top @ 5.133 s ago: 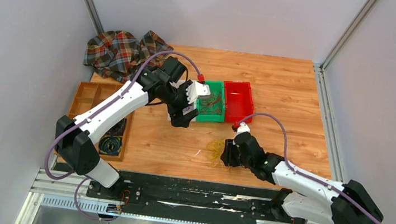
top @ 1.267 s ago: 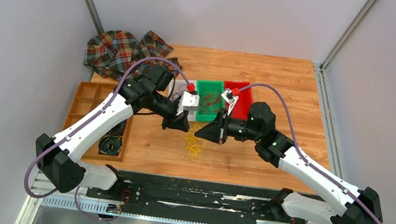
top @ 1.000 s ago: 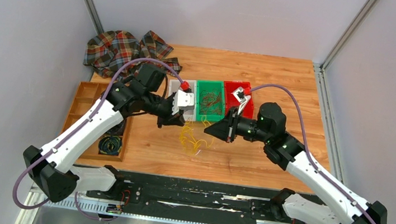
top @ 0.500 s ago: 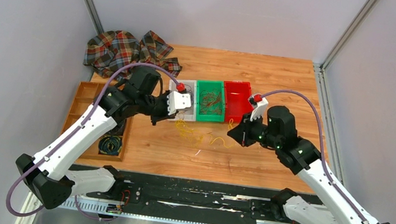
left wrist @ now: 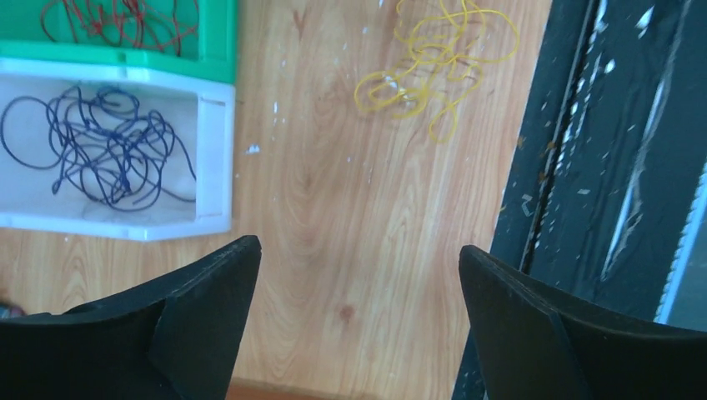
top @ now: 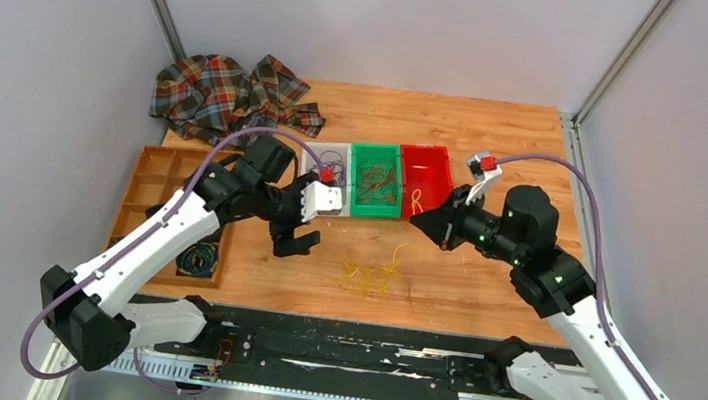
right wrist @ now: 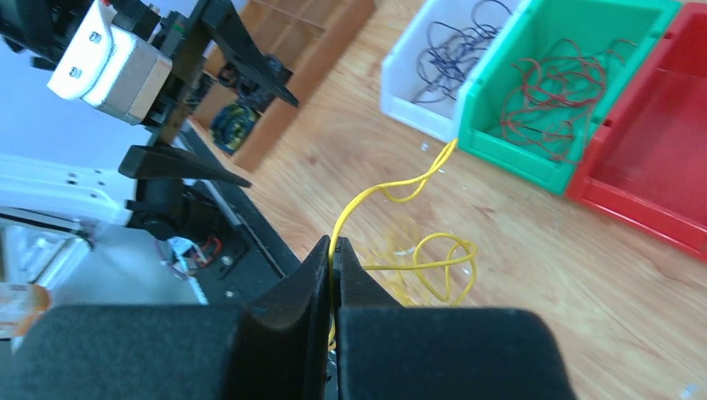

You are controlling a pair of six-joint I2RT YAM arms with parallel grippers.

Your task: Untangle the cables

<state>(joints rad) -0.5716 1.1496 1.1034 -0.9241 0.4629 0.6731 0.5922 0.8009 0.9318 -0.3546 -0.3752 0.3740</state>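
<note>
Left fingers (left wrist: pixel 200 308) spread beside white bin (left wrist: pixel 213 158)'s edge; right fingers (right wrist: pixel 292 308) pinch yellow cable (right wrist: pixel 336 232).

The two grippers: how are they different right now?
The left gripper has its jaws wide apart and holds nothing; the right gripper is pinched shut on a yellow cable. The left gripper hangs over the table beside the white bin; the right gripper is near the red bin. Both are black.

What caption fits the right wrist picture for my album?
Right pincer pinching one yellow wire over the wooden table, beside a white bin, a green bin and a red bin.
</note>
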